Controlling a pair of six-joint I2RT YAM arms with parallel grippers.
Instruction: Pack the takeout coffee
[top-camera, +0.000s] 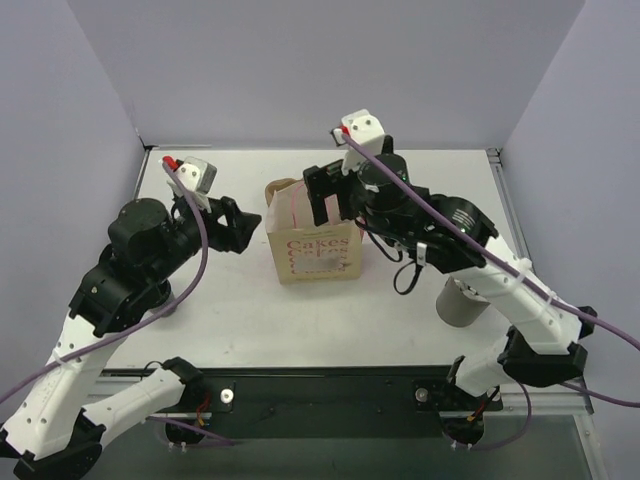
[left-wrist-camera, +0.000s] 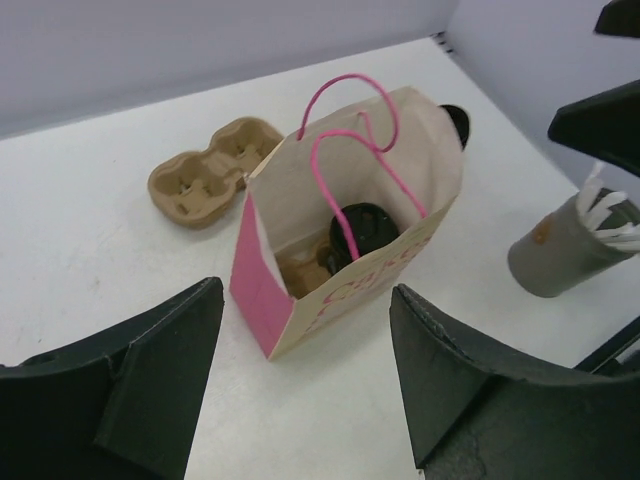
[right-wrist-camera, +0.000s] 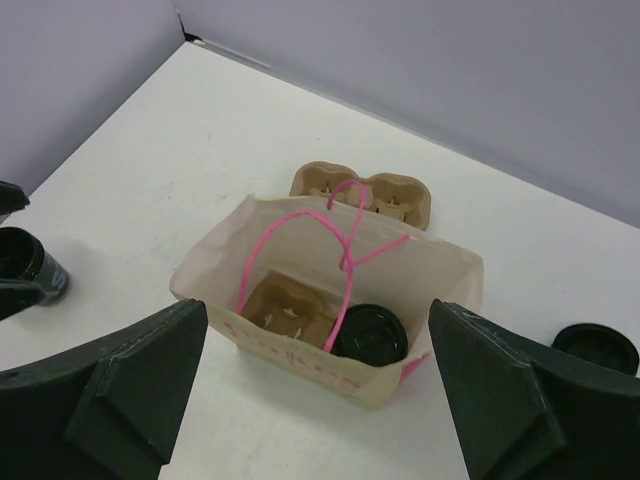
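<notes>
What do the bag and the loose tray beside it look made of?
Bag: likely kraft paper, matte tan with pink side panels, creased at folds. Loose tray: probably moulded pulp, dull brown, rough, with soft-edged wells.

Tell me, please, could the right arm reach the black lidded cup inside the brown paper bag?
Probably yes: the open right gripper hangs above the open bag and cup, though pink handles arch across the mouth.

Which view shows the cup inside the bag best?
Right wrist: it looks down into the bag, showing the cup's whole lid beside an empty well of the tray. Left wrist shows the cup partly hidden by the bag's front wall. In the top view the cup cannot be made out.
</notes>
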